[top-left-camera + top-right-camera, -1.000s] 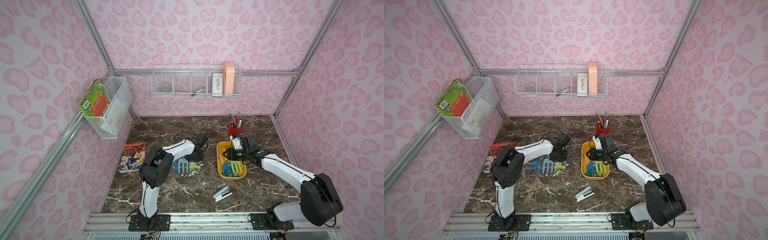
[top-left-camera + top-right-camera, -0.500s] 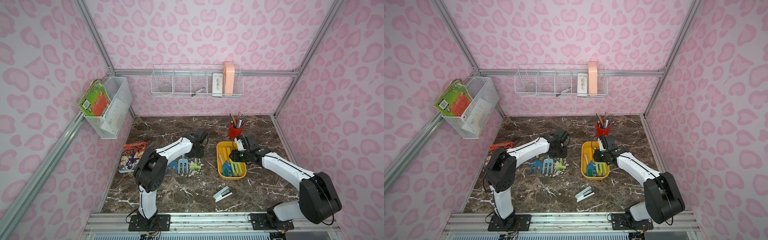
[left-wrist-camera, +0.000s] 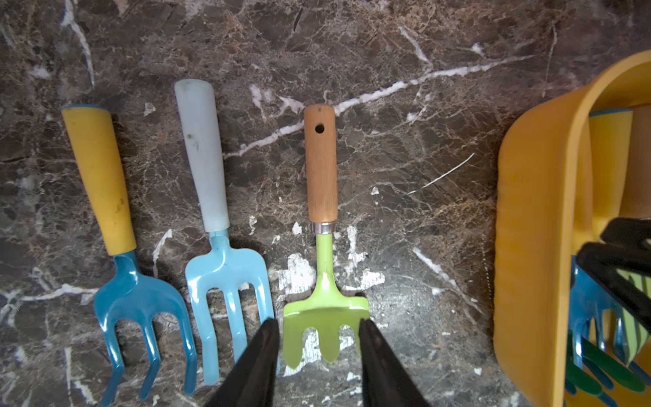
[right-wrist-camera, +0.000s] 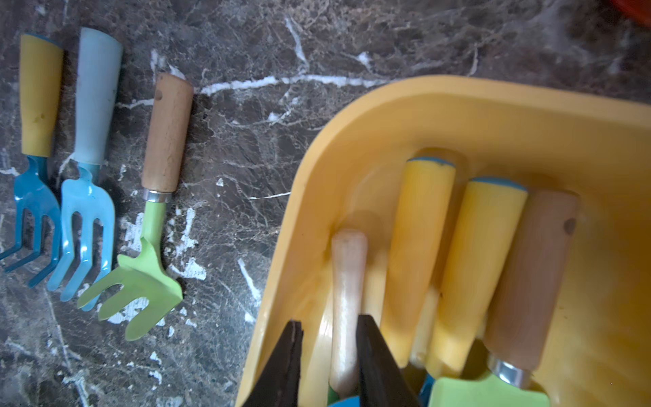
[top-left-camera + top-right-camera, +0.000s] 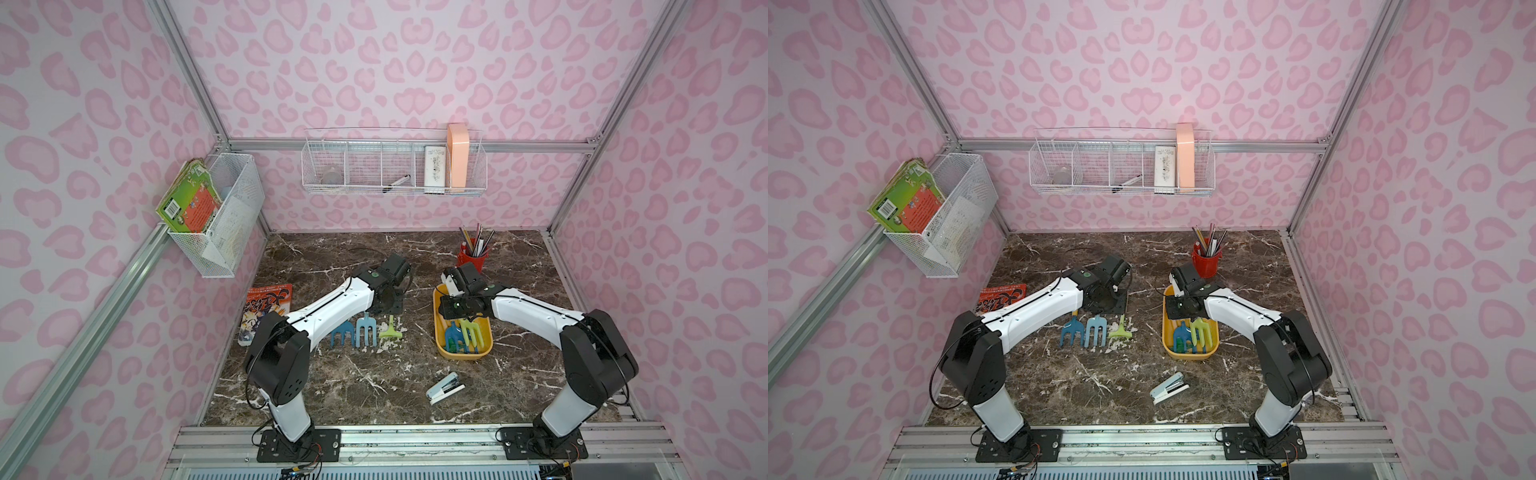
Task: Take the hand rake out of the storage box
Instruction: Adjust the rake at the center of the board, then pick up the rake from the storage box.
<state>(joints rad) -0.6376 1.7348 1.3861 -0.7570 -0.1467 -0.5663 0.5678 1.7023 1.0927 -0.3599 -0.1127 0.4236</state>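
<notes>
Three rakes (image 5: 366,332) lie out at 9 o'clock of the storage box (image 5: 462,355); left gripper (image 3: 318,322) half-wide, empty; right gripper (image 4: 330,320) narrowly straddles a pale-handled hand rake (image 4: 348,275) inside, seemingly not yet clamped.

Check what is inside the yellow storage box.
In the storage box: a pale handle straddled by the right gripper, two yellow handles, a wooden handle, a blue head and a lime head. Anything under these tools is covered.
</notes>
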